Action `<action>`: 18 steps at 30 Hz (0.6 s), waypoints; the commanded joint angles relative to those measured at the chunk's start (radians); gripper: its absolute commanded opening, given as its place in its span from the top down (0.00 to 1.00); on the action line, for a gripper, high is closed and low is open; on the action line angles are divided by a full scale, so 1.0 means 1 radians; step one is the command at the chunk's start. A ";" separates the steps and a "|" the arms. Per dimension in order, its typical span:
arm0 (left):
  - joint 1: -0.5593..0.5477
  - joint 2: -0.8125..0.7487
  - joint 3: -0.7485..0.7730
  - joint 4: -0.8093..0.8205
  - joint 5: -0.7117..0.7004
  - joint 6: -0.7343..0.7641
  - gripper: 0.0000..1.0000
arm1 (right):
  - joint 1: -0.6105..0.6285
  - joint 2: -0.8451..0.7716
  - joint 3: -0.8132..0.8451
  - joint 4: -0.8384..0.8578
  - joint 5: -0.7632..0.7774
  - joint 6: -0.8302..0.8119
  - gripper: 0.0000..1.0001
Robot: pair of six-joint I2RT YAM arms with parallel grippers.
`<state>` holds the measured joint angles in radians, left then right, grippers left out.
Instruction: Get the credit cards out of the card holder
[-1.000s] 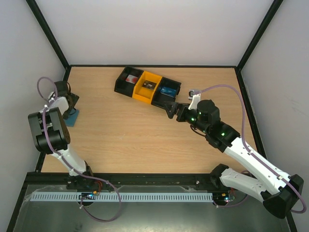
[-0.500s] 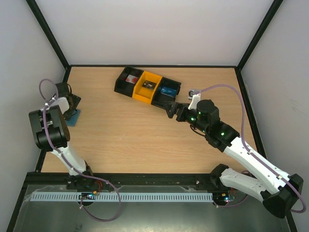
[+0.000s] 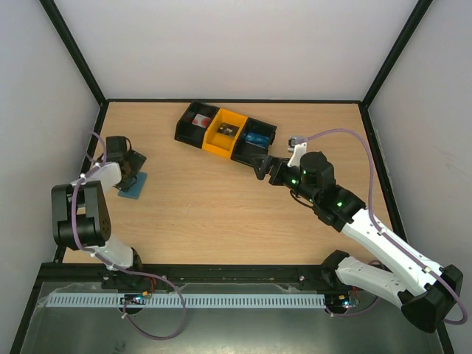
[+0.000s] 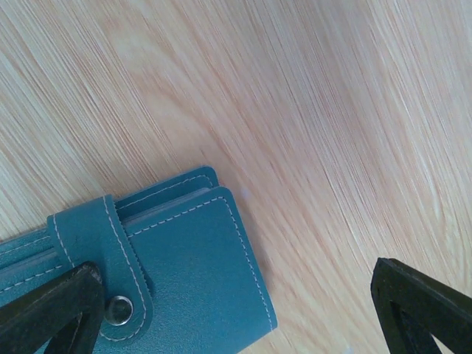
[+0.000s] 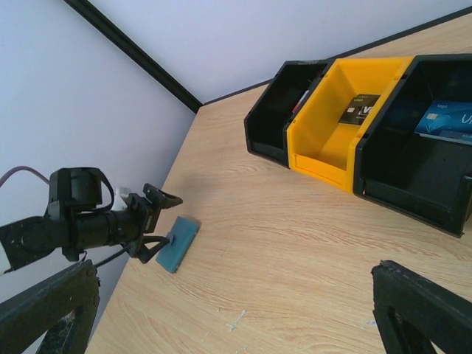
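Light wooden tabletop (image 3: 199, 221) runs between white walls. The left gripper (image 5: 164, 225) has its fingers spread wide and grips nothing, one fingertip pressing on the closed teal-blue card holder (image 4: 184, 287) and sliding it along the table. The holder's snap strap (image 4: 103, 258) sits by one fingertip, and it lies flat near the table's left edge. The right gripper (image 3: 264, 168), likewise wide apart and empty, hovers beside the black-and-yellow bin tray (image 3: 216, 147).

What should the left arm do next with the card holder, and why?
Probably keep sliding the card holder toward the middle of the table with the open left gripper. The jaws stand open with one fingertip pressing on it, and the holder lies flat on the table, snapped shut by its tab, so no card can come out until it is held and opened.
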<state>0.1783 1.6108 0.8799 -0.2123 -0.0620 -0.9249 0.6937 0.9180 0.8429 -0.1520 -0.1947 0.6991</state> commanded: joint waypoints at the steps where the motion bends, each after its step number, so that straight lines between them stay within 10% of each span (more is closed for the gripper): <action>1: -0.070 -0.051 -0.076 -0.026 0.131 -0.084 0.00 | -0.003 -0.015 -0.006 -0.009 0.016 0.009 0.02; 18: -0.444 -0.245 -0.206 -0.052 0.110 -0.250 0.01 | -0.003 0.005 -0.026 -0.026 0.043 0.004 0.02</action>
<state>-0.2485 1.4117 0.6952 -0.1768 0.0429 -1.1542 0.6937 0.9184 0.8280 -0.1532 -0.1768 0.7059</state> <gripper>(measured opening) 0.993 0.978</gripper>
